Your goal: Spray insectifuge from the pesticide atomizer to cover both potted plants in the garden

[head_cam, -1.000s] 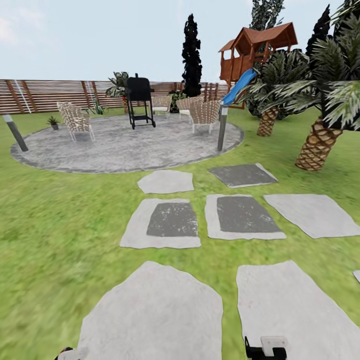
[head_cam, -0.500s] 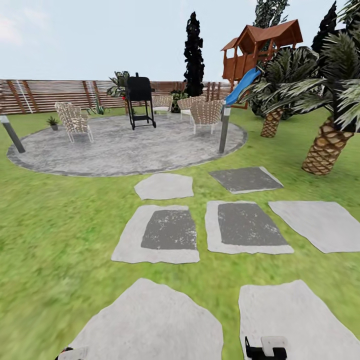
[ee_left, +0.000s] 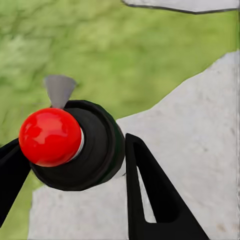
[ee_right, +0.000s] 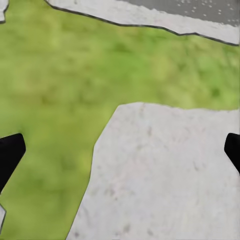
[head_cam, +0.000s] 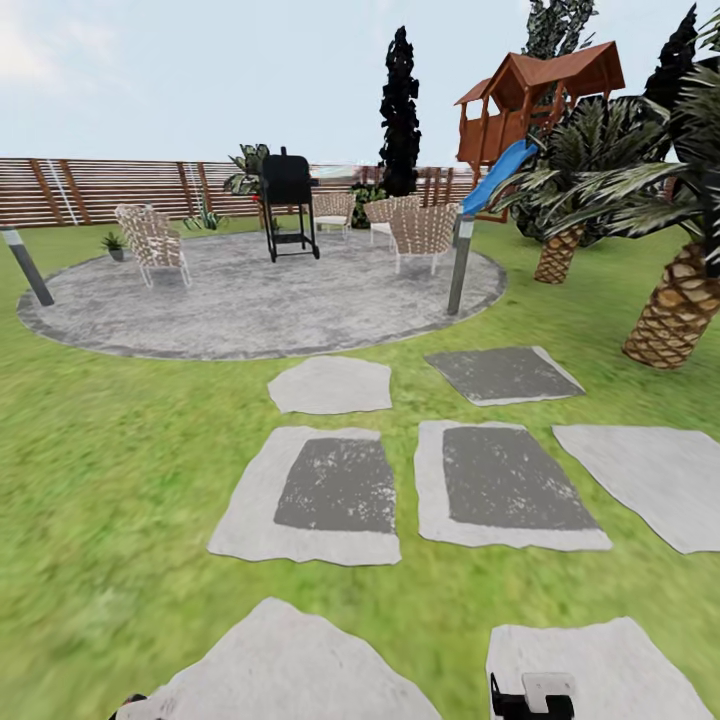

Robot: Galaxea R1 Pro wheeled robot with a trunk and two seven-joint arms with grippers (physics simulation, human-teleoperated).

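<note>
The left gripper [ee_left: 70, 165] is closed about a black-bodied pesticide atomizer with a round red cap [ee_left: 50, 136] and a small grey nozzle tip; in the left wrist view its two black fingers [ee_left: 150, 195] stand either side of the black collar, with pale stone and grass beneath. The right gripper [ee_right: 120, 150] stands wide and holds nothing: its two dark fingertips sit at opposite edges of the right wrist view, over a pale grey flagstone [ee_right: 165, 175] bordered by lawn. In the head view the robot stands on a path of irregular grey stepping slabs [head_cam: 340, 490] laid in green grass, facing a round mottled grey paved patio [head_cam: 250, 310]. One small potted plant with pointed green leaves in a little grey pot [head_cam: 115, 245] stands at the patio's far left rim, just beside a woven chair [head_cam: 152, 243] and before the brown slatted wooden fence [head_cam: 90, 190]. The second potted plant cannot be made out. A black barbecue [head_cam: 290, 200] stands mid-patio, with two grey bollard lamps [head_cam: 460, 265] at the rim. Judgement: the visible plant lies ahead and to the left, well apart from the robot, on the side of the arm carrying the atomizer; the base must close across the patio before spraying is possible
</note>
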